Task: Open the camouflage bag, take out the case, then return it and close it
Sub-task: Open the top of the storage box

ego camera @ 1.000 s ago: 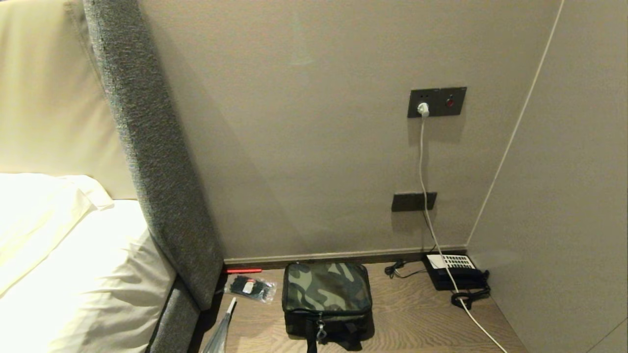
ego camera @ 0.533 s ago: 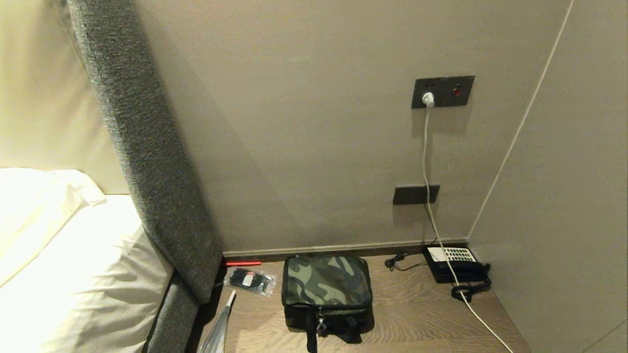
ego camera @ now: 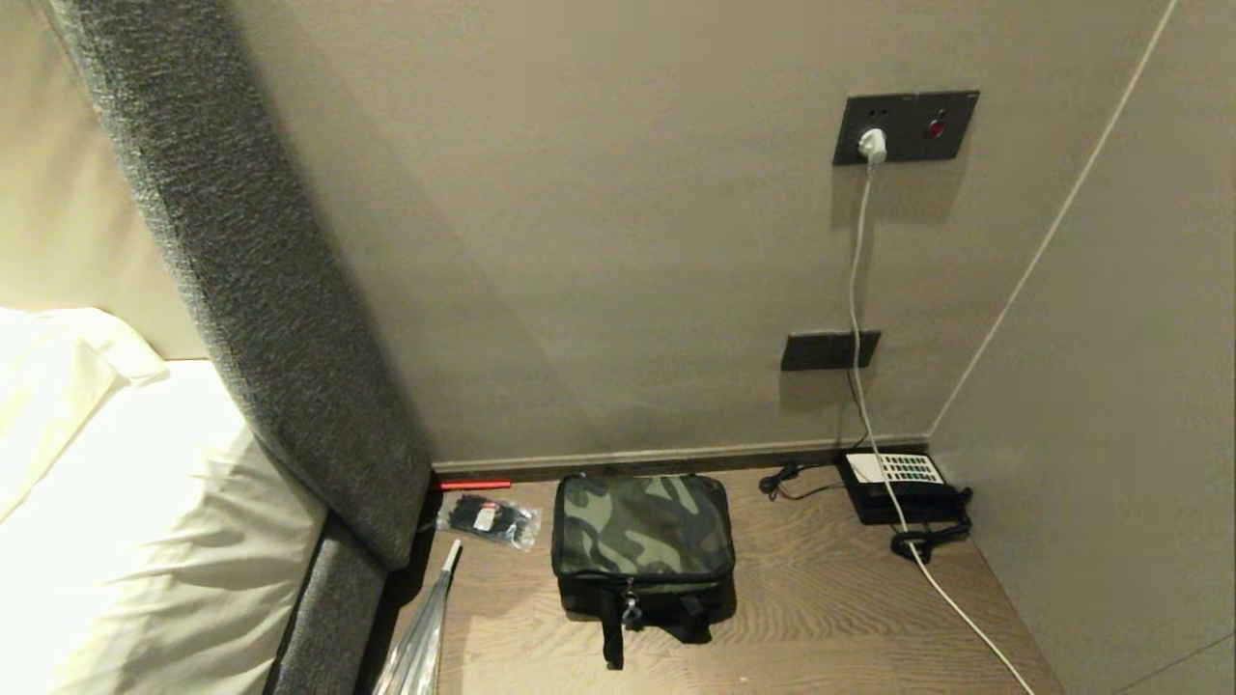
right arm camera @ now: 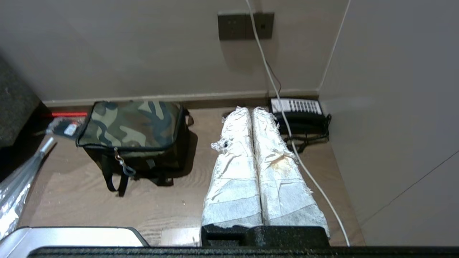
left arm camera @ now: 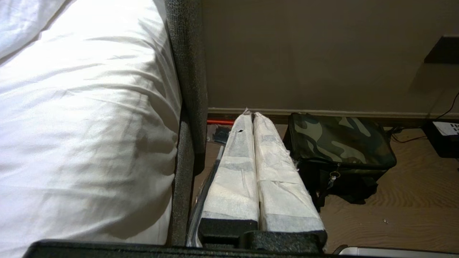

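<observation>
We see the zipped camouflage bag (ego camera: 642,541) on the wooden floor (ego camera: 821,618) near the wall, between a tie packet (ego camera: 488,519) and telephone (ego camera: 903,483), while left gripper (left arm camera: 250,115) and right gripper (right arm camera: 250,111) hang clenched, empty.

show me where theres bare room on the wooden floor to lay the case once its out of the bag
Bare wood lies right of the camouflage bag, up to the white cable, and along the near edge. Left of the bag it is crowded: the packet of ties and a silvery wrapped thing.

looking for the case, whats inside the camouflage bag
Nothing inside shows: the camouflage bag sits zipped shut on the wooden floor, so any contents are covered by its lid.
</observation>
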Controlling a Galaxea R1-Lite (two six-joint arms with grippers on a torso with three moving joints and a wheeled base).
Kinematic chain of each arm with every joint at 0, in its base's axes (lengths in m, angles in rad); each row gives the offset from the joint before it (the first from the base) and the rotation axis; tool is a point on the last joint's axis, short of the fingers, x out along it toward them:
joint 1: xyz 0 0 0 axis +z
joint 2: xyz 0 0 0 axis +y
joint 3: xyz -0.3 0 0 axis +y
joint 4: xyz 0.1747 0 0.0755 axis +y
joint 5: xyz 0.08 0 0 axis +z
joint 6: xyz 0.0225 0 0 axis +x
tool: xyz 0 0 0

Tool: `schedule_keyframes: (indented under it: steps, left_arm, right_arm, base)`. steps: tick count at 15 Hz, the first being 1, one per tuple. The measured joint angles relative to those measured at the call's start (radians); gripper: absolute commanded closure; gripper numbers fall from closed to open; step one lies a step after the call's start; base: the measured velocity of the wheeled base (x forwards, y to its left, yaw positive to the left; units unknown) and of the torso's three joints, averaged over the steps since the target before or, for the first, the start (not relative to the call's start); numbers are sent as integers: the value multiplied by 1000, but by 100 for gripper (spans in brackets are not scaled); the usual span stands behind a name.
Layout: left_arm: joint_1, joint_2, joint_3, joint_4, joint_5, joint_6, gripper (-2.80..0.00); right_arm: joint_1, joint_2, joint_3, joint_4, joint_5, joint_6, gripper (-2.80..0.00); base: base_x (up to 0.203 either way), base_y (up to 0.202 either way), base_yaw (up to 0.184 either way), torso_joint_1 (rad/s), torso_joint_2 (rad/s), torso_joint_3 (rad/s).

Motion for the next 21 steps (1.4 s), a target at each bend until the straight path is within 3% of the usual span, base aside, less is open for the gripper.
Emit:
schedule_keyframes:
  steps: [21]
  left_arm:
    - [0,0,0,0,0,-4,0]
  right_arm:
    - [0,0,0,0,0,0,0]
  base:
    - [0,0,0,2,3,-198]
